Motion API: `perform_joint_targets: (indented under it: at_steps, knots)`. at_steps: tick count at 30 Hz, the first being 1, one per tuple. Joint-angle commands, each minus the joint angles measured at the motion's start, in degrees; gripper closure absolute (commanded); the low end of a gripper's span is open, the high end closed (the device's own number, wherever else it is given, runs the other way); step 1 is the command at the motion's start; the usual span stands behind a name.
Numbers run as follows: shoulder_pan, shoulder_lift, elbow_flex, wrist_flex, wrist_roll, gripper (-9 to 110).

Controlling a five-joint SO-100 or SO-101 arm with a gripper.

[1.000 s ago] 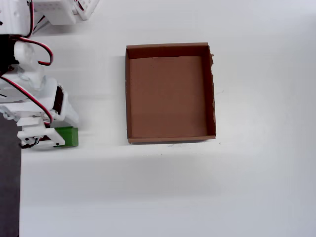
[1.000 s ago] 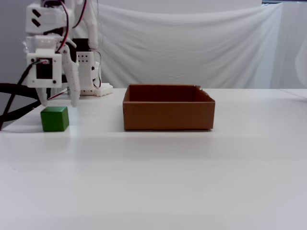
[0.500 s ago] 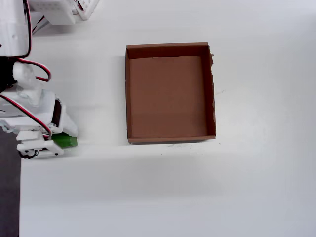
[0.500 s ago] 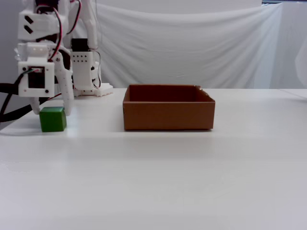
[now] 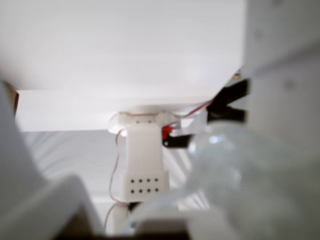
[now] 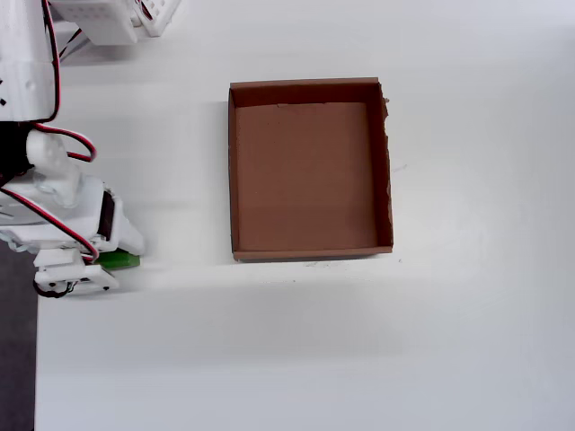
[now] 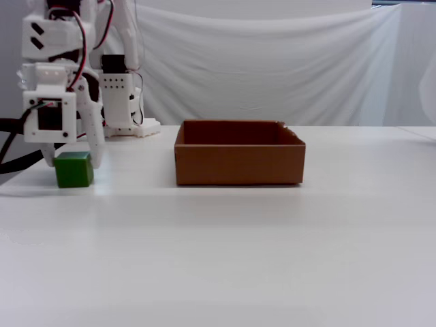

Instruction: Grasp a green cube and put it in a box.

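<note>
One green cube (image 7: pixel 73 169) on tabletop, far left of box (image 7: pixel 238 163); hand (image 7: pixel 71 162) spread, straddling cube. Next: close, lift.

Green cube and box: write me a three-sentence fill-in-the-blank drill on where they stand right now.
1. The box holds ____ inside.
2. In the fixed view, the green cube sits to the ____ of the box.
3. The gripper fingers stand on either side of the ____.

Missing words: nothing; left; green cube
</note>
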Motion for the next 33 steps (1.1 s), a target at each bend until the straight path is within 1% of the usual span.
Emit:
perform_joint_targets:
  at_steps: [1, 9, 14, 33]
  knots:
    - [-0.79, 0.35, -2.29, 0.18, -0.09, 78]
    - [-0.79, 0.09, -0.88, -1.76, -0.09, 80]
    - [-0.79, -0.09, -2.29, 1.58, -0.09, 81]
    - [-0.53, 0.00, -3.08, 3.08, 0.00, 86]
